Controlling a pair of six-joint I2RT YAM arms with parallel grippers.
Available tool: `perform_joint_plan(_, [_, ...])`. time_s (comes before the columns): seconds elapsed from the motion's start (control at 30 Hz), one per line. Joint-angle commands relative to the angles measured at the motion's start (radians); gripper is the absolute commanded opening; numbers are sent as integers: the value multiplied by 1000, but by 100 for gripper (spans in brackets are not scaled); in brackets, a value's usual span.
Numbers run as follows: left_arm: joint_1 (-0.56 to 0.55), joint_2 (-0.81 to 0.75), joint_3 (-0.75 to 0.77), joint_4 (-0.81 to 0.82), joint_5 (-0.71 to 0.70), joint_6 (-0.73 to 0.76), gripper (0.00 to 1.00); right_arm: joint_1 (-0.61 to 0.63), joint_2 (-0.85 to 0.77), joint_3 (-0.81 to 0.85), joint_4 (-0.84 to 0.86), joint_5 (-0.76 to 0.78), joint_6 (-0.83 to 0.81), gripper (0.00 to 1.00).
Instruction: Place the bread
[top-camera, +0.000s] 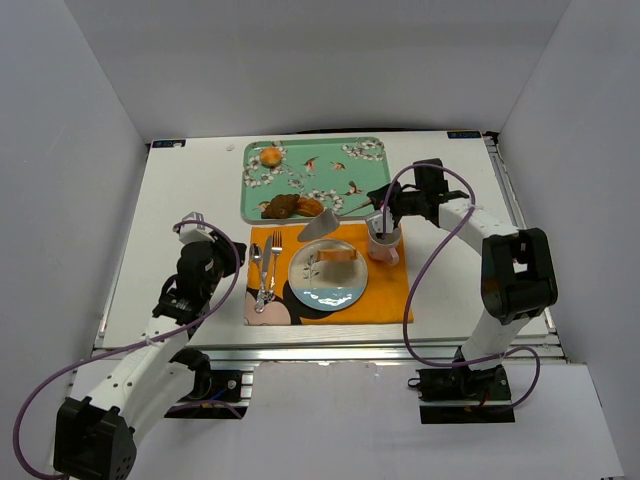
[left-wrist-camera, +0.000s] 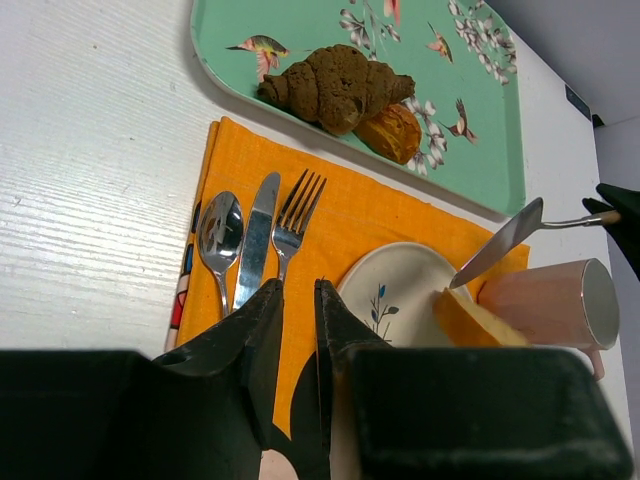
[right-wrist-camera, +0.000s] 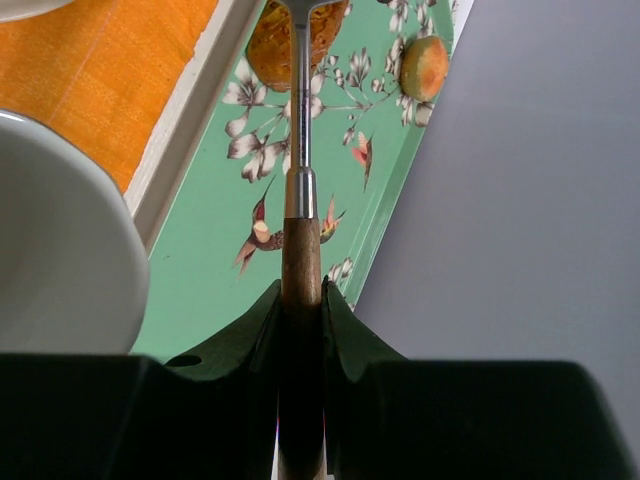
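- Closest to me, the left gripper (left-wrist-camera: 298, 287) hung over the bare white table just left of the orange placemat (top-camera: 385, 292), fingers squeezed almost together with nothing between them.
- Just past it, a spoon (left-wrist-camera: 220, 235), knife (left-wrist-camera: 257, 232) and fork (left-wrist-camera: 296, 212) lay side by side on the left strip of the mat, handles pointing back at the arms.
- Right of the cutlery sat the plate (top-camera: 325, 288), and the bread (top-camera: 337, 256) was lying on its far half, crust showing.
- A pink mug (top-camera: 383, 243) stood on the mat just beside the plate's far right edge.
- The right gripper (right-wrist-camera: 300, 290) reached in above the mug, pinched tight on the wooden handle of a spatula (top-camera: 318, 225). The blade hung tilted over the mat's far edge, tip down near the bread. I honestly couldn't tell if they touched.
- Beyond that was the green bird-print tray (top-camera: 310, 165), with a brown croissant (left-wrist-camera: 335, 85) and a smaller orange-brown pastry (left-wrist-camera: 392, 130) touching it along the near edge.
- Way at the back left corner of the tray was a little round bun (top-camera: 270, 156).
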Motion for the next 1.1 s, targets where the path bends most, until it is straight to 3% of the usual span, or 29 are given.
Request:
perform_joint_plan(0.0, [1,-22,12,15,4,-8,30,-7,-45,-10,78,-51,-90,0])
perform_joint_plan(0.33, [3,-21,8,16,7,-11,30,-7,-50,19,133,-19,114,0])
perform_joint_plan(0.43, [3,-21,10,15,7,-11,29,-5,-57,18,205,15,251,0])
perform_joint_plan(0.6, [3,-22,5,52,11,-15,29,-7,-23,181,243,160,680,0])
perform_joint_plan(0.63, [3,-21,5,58,12,-15,29,-7,1,222,221,254,857,0])
perform_joint_plan(0.73, [3,-22,4,68,15,-15,29,-11,64,409,28,474,1093,0])
perform_joint_plan(0.8, [3,-27,1,73,15,-15,30,-31,85,480,-133,535,1238,0])
perform_joint_plan(0.9, [3,-38,-13,93,20,-18,29,-53,66,434,-203,674,1407,0])
perform_joint_plan(1.07, [3,-45,-32,116,27,-18,30,-162,-79,146,-193,751,1592,0])
